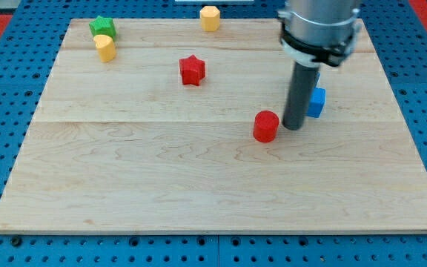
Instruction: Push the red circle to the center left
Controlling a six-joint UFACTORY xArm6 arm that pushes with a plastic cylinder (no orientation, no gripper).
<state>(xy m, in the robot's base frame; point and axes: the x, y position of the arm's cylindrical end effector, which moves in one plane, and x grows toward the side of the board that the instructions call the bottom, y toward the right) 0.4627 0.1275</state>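
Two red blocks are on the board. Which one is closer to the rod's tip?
The red circle is closer: it sits just to the view's left of my tip. The red star lies farther off, toward the view's upper left.

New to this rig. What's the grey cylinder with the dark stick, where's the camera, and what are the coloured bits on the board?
There is one picture, from a single camera looking down at an angle; where it is mounted is not on record. The grey cylinder is the end of a robot arm. It has no hand, only a dark rod. My tip slides on the wooden board and pushes blocks; nothing is held. My tip sits just to the view's right of the red circle, close to it. Behind the rod, partly hidden, is a blue block. A red star lies up and left. A green block and a yellow block sit at the top left, another yellow block at the top edge.
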